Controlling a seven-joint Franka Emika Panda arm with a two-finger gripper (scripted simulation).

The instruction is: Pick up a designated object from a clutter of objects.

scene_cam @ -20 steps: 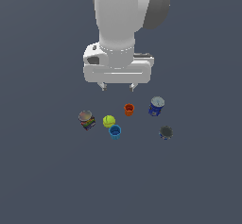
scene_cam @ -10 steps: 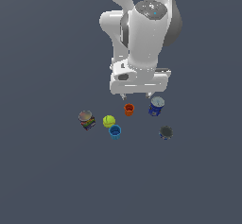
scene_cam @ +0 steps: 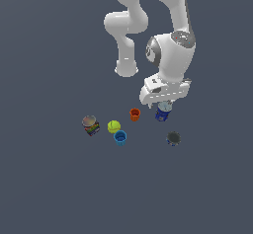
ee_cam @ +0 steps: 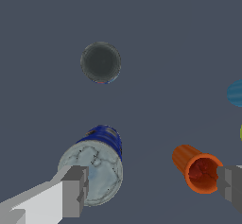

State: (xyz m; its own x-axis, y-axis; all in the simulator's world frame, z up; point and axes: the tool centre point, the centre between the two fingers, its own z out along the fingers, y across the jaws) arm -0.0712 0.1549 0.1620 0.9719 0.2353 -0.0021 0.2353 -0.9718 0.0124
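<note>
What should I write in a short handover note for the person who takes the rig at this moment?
Gripper: open, empty, low over the clutter; one finger overlaps the dark-blue can in the wrist view, the other is beside the orange cup.
Dark-blue can: upright on the floor, partly hidden behind the hand in the exterior view.
Others: dark grey can, light-blue cup, yellow-green ball, multicoloured can, all standing apart.
Under way: the approach.
Left: centre the jaws on the dark-blue can, close, lift.
</note>
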